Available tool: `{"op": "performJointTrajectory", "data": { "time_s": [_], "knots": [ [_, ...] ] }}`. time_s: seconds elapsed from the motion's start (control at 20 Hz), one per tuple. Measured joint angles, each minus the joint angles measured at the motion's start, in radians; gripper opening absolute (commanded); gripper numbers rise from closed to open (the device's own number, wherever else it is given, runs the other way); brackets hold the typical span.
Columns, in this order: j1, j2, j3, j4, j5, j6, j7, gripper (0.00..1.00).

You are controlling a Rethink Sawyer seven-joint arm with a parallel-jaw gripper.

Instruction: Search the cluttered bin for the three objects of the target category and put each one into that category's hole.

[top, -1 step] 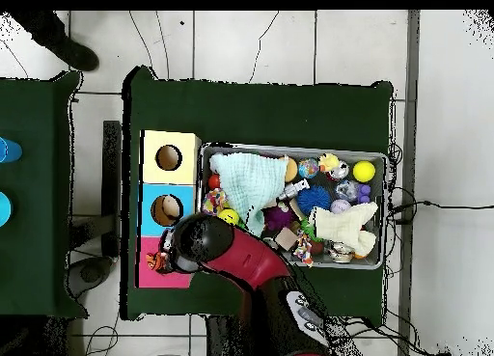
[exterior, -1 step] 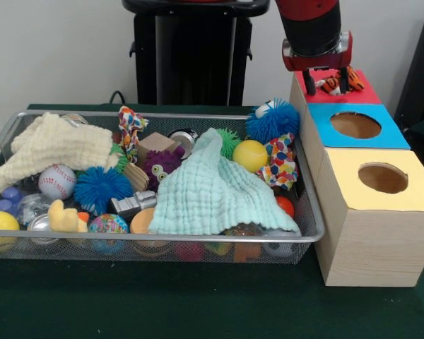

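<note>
Here the red-and-black hand [exterior, -1 step: 331, 86] hangs over the red-topped wooden box [exterior, -1 step: 362, 94], its fingertips at an orange striped plush tiger [exterior, -1 step: 333, 83] above the hole

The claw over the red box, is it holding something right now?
Gripper: over the red box, with an orange striped toy at its tips; whether it grips the toy cannot be told.

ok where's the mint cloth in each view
Front view: mint cloth lies bin centre-right, draped over toys, left of the boxes.
Overhead view: mint cloth lies at the bin's left end, right of the boxes.
Shared landmark: yellow box.
</note>
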Motion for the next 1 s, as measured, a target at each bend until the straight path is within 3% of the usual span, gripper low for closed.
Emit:
{"op": "performJointTrajectory", "data": {
  "time_s": [0.35,0.55,1.0],
  "knots": [
    [0.0,-0.024,0.037,0.031,0.022,0.007,0.0,1.0],
    [0.011,-0.072,0.054,0.052,0.039,0.045,0.0,1.0],
    [0.079,-0.239,0.053,0.076,0.041,0.243,0.001,1.0]
  ]
}}
